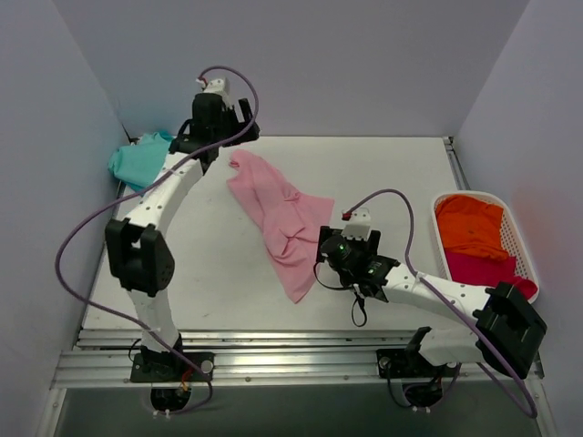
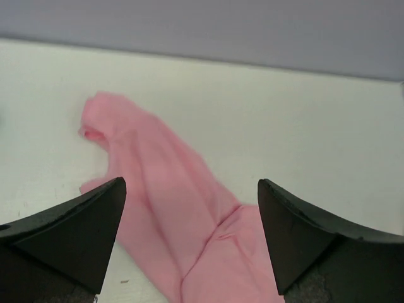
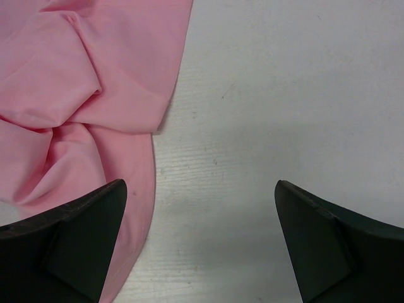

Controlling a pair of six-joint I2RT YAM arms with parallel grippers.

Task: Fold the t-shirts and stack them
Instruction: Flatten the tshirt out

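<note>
**Item 1: pink t-shirt (image 1: 278,214).** It lies loose and rumpled on the table (image 1: 228,282), unfolded. Its long axis runs on a diagonal from one pincer to the other, so you have an arm at each end.

**Item 2: left gripper (image 2: 190,182).** The jaws stand wide apart and hold nothing. The far end of the pink shirt lies directly below and ahead of the gap. From there the cloth runs down towards the finger on the right of the wrist view. You are over cloth here, not bare table.

**Item 3: right gripper (image 3: 199,183).** The jaws are spread fully and are empty. The near end of the shirt lies off to the side of the finger on the left of the wrist view, and its edge passes under that finger. Between the tips you see mostly table, with a strip of cloth by that finger. In my judgement you must shift towards that side before closing, or you will pinch nothing.

**Item 4: teal t-shirt (image 1: 141,159).** It is bunched beside the left arm, away from the pink shirt. It is well apart from the right pincer.

**Item 5: basket (image 1: 521,238).** It is a white basket beyond the right arm's outer side, well clear of both pincers. Contents:
- An orange t-shirt (image 1: 469,223) in the far half.
- A magenta t-shirt (image 1: 487,269) in the near half.

Both are crumpled.

**Note.** The pink shirt likely needs spreading flat first, with each pincer taking its own end.
</note>
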